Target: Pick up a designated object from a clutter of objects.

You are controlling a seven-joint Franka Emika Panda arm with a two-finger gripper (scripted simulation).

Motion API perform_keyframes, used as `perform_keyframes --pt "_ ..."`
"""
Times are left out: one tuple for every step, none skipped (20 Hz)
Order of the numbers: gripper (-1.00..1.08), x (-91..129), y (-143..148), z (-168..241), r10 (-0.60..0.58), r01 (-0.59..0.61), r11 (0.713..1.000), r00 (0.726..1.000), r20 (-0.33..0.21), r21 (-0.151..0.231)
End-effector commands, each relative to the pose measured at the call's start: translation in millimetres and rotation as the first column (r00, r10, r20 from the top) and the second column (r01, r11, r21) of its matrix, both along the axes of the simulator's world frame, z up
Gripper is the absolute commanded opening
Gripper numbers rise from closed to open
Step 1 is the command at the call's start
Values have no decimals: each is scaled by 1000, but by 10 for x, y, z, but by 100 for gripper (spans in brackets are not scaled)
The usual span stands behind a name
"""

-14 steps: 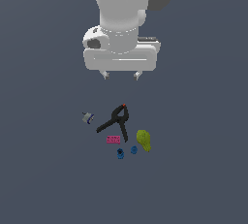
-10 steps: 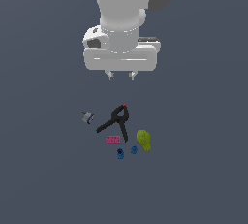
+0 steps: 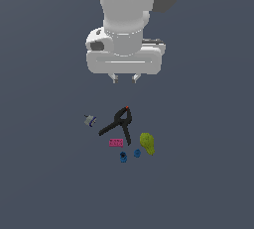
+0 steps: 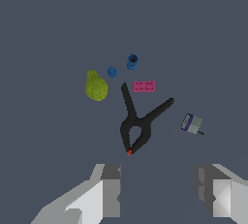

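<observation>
The black spring clamp (image 3: 119, 124) lies flat on the dark floor, its two long handles spread apart and its small red tip (image 3: 127, 107) pointing toward the arm. It also shows in the wrist view (image 4: 138, 123). My gripper (image 3: 125, 78) hangs well above the floor, just beyond the red tip. Its fingers (image 4: 110, 189) stand apart with nothing between them. The rest of the clutter lies around the clamp's handles.
A pink flat brick (image 3: 116, 143) lies between the clamp's handle ends. Two tiny blue pieces (image 3: 123, 157) (image 3: 137, 152) lie just past it. A yellow-green lump (image 3: 147, 143) is on the exterior view's right, and a small grey-blue piece (image 3: 90, 120) on its left.
The two fingertips have drawn closer together under the hand. The hand itself has barely moved and the objects have not moved.
</observation>
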State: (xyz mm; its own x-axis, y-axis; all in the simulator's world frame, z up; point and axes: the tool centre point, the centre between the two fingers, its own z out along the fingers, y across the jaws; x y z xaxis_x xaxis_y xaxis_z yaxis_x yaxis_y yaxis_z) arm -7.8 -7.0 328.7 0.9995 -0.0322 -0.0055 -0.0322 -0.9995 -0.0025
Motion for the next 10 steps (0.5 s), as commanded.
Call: perform_keyframes --pt "28 24 -10 -70 -19 19 1000 1000 0 2" --pt "28 37 -15 -107 -30 30 1000 1000 0 3" --pt "28 52 -21 -149 -43 43 999 999 0 4" --pt "28 69 -28 -197 -57 57 998 998 1 5" --pt "28 87 -36 -250 -73 73 997 997 1 6" --pt "28 105 -45 -309 -90 90 996 996 1 7" --pt "28 125 -55 -373 -109 109 994 994 2 7" --pt "28 145 -67 -443 -130 130 992 992 2 8" --pt "28 166 -80 -519 -152 152 988 988 3 8" --pt "28 186 -94 -600 -175 175 984 984 4 7"
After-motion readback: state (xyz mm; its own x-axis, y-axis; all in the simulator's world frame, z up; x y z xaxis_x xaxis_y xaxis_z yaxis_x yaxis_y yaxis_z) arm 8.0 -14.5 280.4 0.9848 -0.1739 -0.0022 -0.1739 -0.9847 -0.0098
